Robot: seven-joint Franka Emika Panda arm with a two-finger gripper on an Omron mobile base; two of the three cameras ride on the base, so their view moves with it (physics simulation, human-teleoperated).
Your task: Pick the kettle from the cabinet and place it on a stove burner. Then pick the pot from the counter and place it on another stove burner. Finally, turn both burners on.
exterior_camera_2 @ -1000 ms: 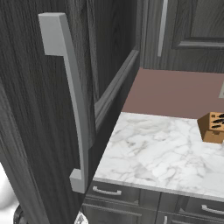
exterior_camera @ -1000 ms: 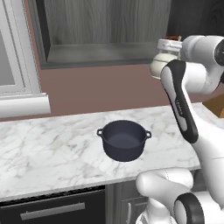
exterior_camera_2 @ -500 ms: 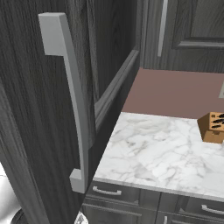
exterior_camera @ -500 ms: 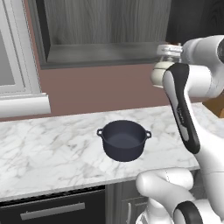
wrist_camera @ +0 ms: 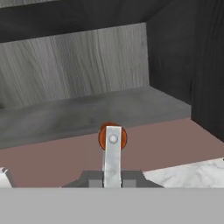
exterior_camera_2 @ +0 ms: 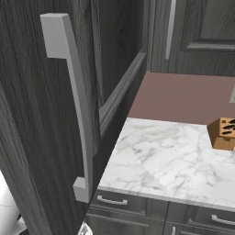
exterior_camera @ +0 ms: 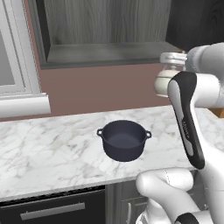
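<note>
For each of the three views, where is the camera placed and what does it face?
Left base view: behind the arm, facing the pot on the counter and the cabinet.
Right base view: behind-right, facing a knife block on marble.
Hand view: on the hand, facing the cabinet shelf; the tool holds the kettle.
Left and hand views share the cabinet.

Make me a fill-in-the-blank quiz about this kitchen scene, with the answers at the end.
1. The pot sits on the ____ counter.
2. The gripper is shut on the ____'s handle.
3. The pot has no ____.
4. The knife block stands on the counter at the ____ edge of the right base view.

Missing words: marble; kettle; lid; right
</note>
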